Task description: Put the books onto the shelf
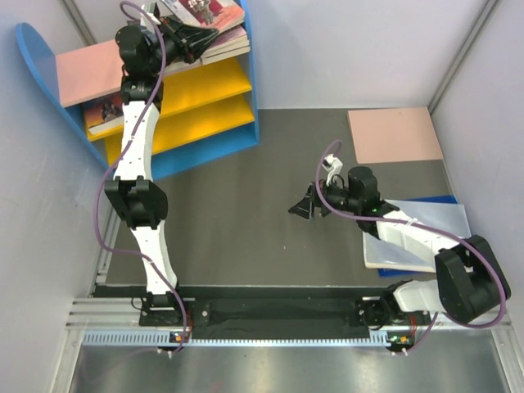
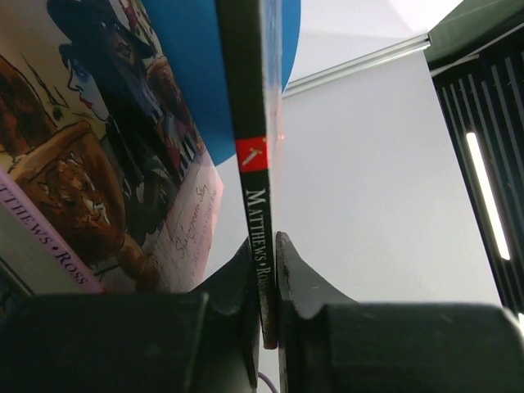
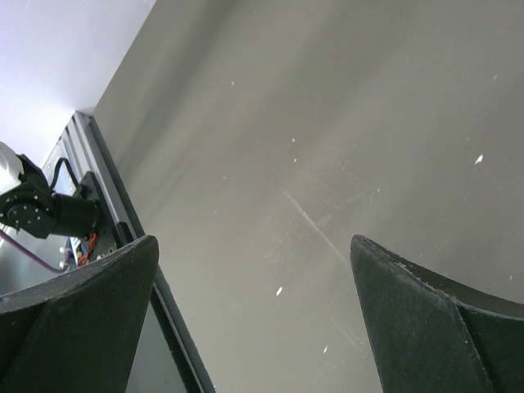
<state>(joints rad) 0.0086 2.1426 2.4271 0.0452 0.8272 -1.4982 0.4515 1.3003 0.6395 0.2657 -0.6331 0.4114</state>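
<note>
Books [image 1: 223, 29] lie in a loose stack at the right end of the shelf [image 1: 246, 98], on its pink top board, with a red-and-white cover uppermost. The left gripper [image 1: 195, 41] reaches into that stack from the left. Its wrist view shows both fingers [image 2: 299, 274] pressed against the two faces of a thin dark-spined book [image 2: 250, 98] (red label, "Matthews · Ross" in pale letters), so it is clamped on that book. Just beside it on the left sits a cartoon-cover book [image 2: 106, 164]. One more paperback [image 1: 105, 115] lies at the left end of the upper yellow board.

The right gripper [image 1: 304, 206] hangs over the dark table [image 1: 246, 229], well apart from the shelf. Its fingers [image 3: 90, 303] are spread wide, and only the table surface shows between them. Under that arm a pale blue-white pad [image 1: 426, 225] lies flat on the table, and a pink board [image 1: 395, 135] lies beyond it towards the back right.
</note>
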